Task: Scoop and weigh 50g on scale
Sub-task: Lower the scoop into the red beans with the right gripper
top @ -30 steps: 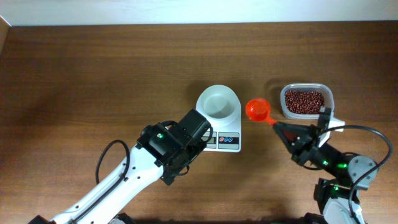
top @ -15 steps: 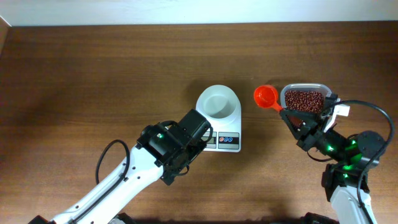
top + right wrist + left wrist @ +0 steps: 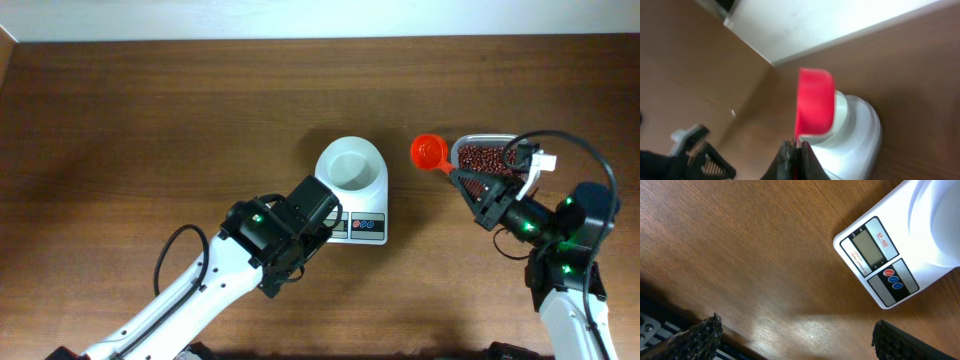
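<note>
The white scale (image 3: pixel 357 205) sits mid-table with a round white bowl (image 3: pixel 351 165) on top; its grey display and red and blue buttons (image 3: pixel 892 278) show in the left wrist view. My right gripper (image 3: pixel 462 182) is shut on the thin handle of a red scoop (image 3: pixel 428 152), held in the air between the bowl and a clear tub of red beans (image 3: pixel 488 160). In the right wrist view the scoop (image 3: pixel 815 107) stands tilted in front of the bowl (image 3: pixel 855 135). My left gripper (image 3: pixel 795 340) hangs open over bare wood just beside the scale's display end, with nothing between its fingers.
A white wall edge runs along the far side of the brown wooden table (image 3: pixel 150 120). The right arm's cable (image 3: pixel 560 145) loops over the bean tub. The left arm stretches from the near edge towards the scale.
My right gripper has carried the red scoop away from the bowl's side, back and to the right, close to the bean tub. The left arm has not moved.
</note>
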Action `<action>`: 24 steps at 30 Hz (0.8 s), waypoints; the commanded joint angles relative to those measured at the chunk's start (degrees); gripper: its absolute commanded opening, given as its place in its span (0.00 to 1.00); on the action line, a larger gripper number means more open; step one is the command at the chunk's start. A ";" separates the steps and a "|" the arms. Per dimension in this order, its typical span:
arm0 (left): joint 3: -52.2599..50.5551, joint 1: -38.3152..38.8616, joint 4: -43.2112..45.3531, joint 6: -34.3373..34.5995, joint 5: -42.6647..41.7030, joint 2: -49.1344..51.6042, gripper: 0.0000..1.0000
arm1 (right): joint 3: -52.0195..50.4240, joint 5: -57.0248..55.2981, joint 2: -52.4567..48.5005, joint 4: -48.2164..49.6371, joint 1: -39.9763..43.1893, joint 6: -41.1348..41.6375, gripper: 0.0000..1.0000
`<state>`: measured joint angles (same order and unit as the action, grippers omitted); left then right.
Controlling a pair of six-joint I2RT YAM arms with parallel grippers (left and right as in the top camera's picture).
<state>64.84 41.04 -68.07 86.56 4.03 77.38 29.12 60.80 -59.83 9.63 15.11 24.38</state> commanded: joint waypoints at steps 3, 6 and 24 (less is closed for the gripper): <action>0.87 0.22 -0.09 -0.07 0.46 0.28 0.99 | 10.86 -13.86 2.19 -23.67 -4.63 -19.30 0.04; 0.87 0.22 -0.09 -0.09 0.46 0.28 0.99 | 18.93 -24.22 3.72 -42.16 -6.12 -24.41 0.04; 0.87 0.17 1.09 -0.07 0.50 0.28 0.99 | 19.21 -25.33 13.86 -52.30 -6.05 -22.47 0.04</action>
<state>64.84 41.04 -66.72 86.56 4.03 77.38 47.48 36.84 -49.34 -42.74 9.37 2.74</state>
